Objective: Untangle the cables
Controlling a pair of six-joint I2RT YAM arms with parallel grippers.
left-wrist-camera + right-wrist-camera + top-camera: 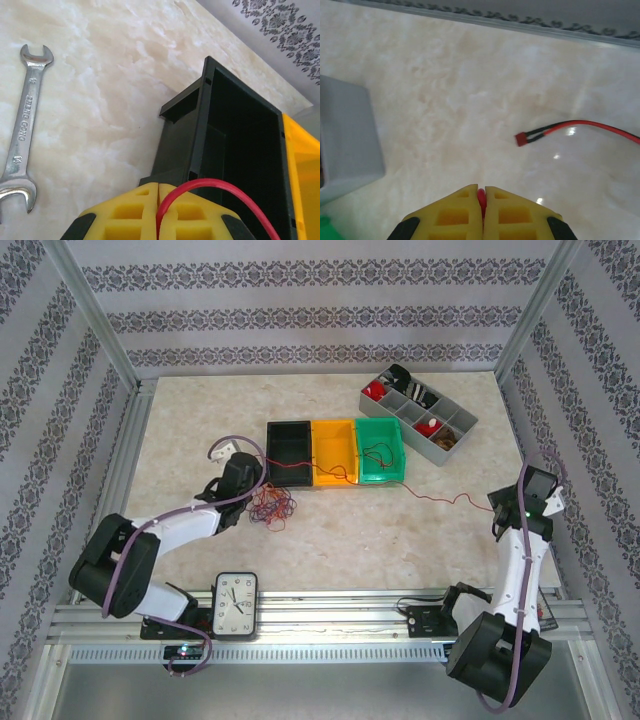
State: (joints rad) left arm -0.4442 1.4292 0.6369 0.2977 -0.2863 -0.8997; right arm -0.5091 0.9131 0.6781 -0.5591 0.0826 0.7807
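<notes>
A tangle of thin red, orange and dark blue cables [272, 508] lies on the table in front of the black bin [290, 452]. My left gripper [250, 483] hovers just left of that tangle. In the left wrist view its yellow fingers [135, 210] are shut on a red wire [220, 184] that arcs toward the black bin [240, 150]. Another red wire [440, 495] runs from the green bin [382, 448] across the table to my right gripper [500, 503]. In the right wrist view the right gripper [481, 192] is shut on a red wire.
An orange bin [335, 450] sits between the black and green bins. A grey compartment tray [418, 415] stands at the back right. A wrench [22, 130] lies left of the black bin. A red-and-black lead with a red plug [521, 139] lies on the table. A clock [236, 605] sits at the near edge.
</notes>
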